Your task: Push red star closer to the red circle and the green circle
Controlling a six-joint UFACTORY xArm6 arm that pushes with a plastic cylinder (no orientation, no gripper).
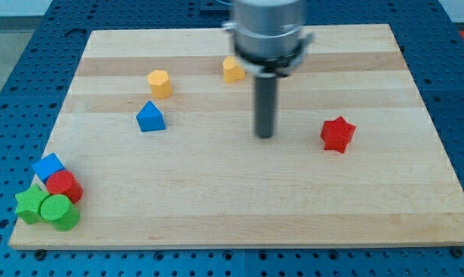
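My tip (264, 136), the lower end of the straight dark rod, stood near the middle of the surface, touching no block. The arm carried no gripper, so there was nothing to stand open or closed, and nothing was held. The rod hung from a blurred grey cylindrical mount (268, 31) at the view's top.

The red star-shaped block (338, 134) lay to the right of my tip, apart from it, at about the same depth in the scene. The red circular block (65, 186) and the green circular block (59, 211) lay well apart from the star, in the near left corner, touching each other, the green one nearer. Pressed into the same cluster were a green star-shaped block (30, 205) to the left and a blue cube-like block (48, 167) on the far side.

Left of my tip stood a blue house-shaped block (150, 117), and beyond it a yellow hexagonal block (160, 83). A second yellow block (232, 70), its shape partly hidden by the mount, lay far of my tip, just left of the rod.

The surface (216, 208) was a pale wooden board with lengthwise grain, resting on a blue perforated bench (8, 85) that showed on all sides.

Counted, there were eight blocks: two red, two green, two blue, two yellow.
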